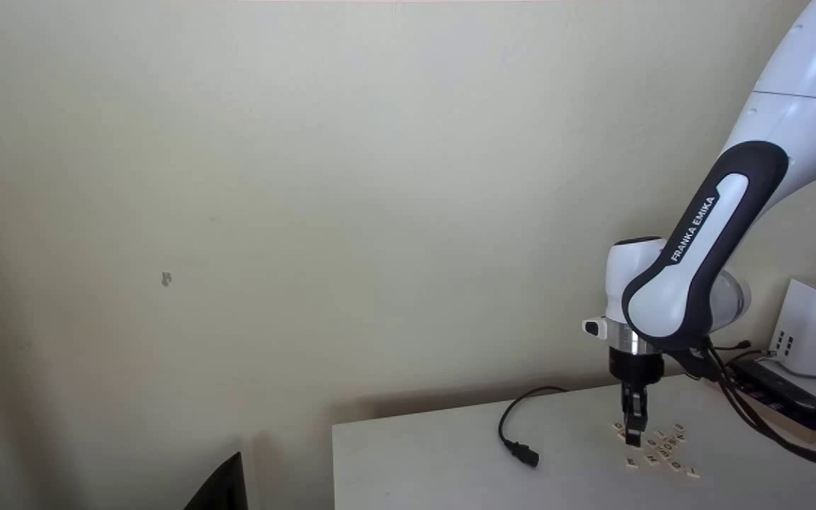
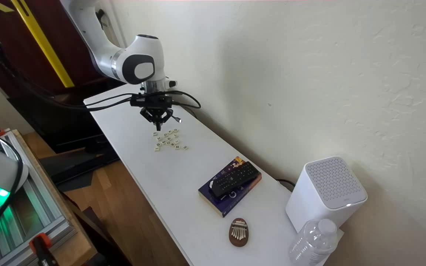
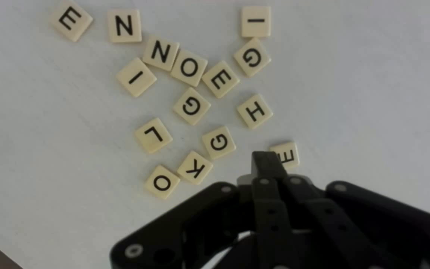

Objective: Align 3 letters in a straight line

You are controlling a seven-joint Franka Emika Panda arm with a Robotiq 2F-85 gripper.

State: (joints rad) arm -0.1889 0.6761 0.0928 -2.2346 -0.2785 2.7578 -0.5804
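Several small pale-tan letter tiles lie flat in a loose scatter on the white table; which three are meant cannot be told. In the wrist view an E tile (image 3: pixel 289 155) is partly covered by the fingertips. A G tile (image 3: pixel 219 142), K tile (image 3: pixel 195 167) and O tile (image 3: pixel 162 182) lie to their left, with an H tile (image 3: pixel 255 111) and others further up. My gripper (image 3: pixel 268 160) points down with its fingertips together and nothing seen between them. In both exterior views the gripper (image 1: pixel 633 439) (image 2: pixel 158 127) is at the scatter's edge; contact cannot be told.
A black cable with a plug (image 1: pixel 523 454) lies on the white table (image 1: pixel 436 467). A book (image 2: pixel 216 201) with a black remote (image 2: pixel 235 178) on it, a brown thumb piano (image 2: pixel 239 232), a white box-shaped device (image 2: pixel 327 188) and a clear bottle (image 2: pixel 314 244) stand further along. A wall borders the table.
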